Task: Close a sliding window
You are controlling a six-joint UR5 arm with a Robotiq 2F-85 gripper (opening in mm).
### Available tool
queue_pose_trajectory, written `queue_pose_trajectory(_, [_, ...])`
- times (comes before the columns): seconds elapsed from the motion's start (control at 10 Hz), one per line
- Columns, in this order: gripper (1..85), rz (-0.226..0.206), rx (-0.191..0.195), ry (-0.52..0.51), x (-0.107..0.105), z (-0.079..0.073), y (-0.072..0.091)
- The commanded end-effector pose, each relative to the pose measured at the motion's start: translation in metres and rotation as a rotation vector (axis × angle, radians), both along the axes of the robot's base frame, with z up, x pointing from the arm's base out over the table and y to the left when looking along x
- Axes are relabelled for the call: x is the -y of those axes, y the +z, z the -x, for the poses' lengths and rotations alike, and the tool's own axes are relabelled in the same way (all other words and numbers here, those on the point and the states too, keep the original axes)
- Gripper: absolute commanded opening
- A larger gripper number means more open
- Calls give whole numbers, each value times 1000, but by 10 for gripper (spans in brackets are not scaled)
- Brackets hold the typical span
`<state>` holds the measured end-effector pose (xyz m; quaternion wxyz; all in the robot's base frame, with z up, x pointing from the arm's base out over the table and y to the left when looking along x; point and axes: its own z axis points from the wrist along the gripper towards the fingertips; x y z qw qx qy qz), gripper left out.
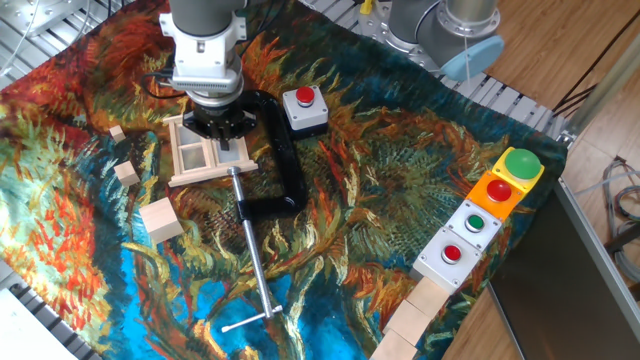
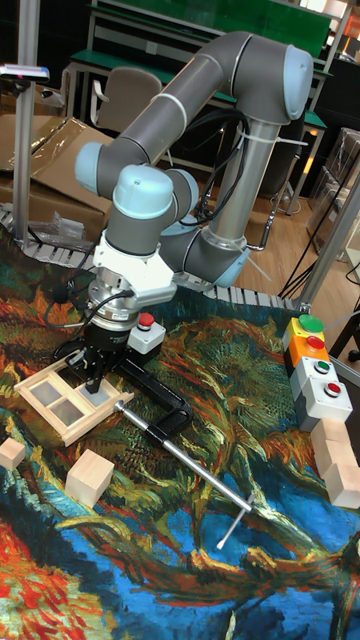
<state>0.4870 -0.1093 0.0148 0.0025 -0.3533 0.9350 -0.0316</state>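
Observation:
The sliding window [image 1: 203, 153] is a small pale wooden frame with at least three panes, lying flat on the patterned cloth at upper left. It also shows in the tall fixed view as the window [image 2: 62, 398]. My gripper [image 1: 224, 138] points straight down onto the frame's right half, next to the clamp. Its dark fingers look drawn together, and the tips rest in or on the right pane [image 2: 98, 384]. Nothing is held between them. The gripper body hides the frame's far right edge.
A black C-clamp [image 1: 278, 150] with a long metal screw rod [image 1: 254, 262] lies just right of the window. A red button box [image 1: 305, 108] sits behind it. Wooden cubes [image 1: 160, 220] lie to the left. More button boxes [image 1: 480, 215] line the right edge.

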Motion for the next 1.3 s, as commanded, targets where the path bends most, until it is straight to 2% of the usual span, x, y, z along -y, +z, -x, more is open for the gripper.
queue_pose_trajectory(0.0, [13, -12, 4, -1, 1, 0, 0])
queue_pose_trajectory(0.6, [13, -27, 4, 0, -2, 0, -1])
queue_pose_trajectory(1.2, [13, -23, 2, 8, 4, 5, -3])
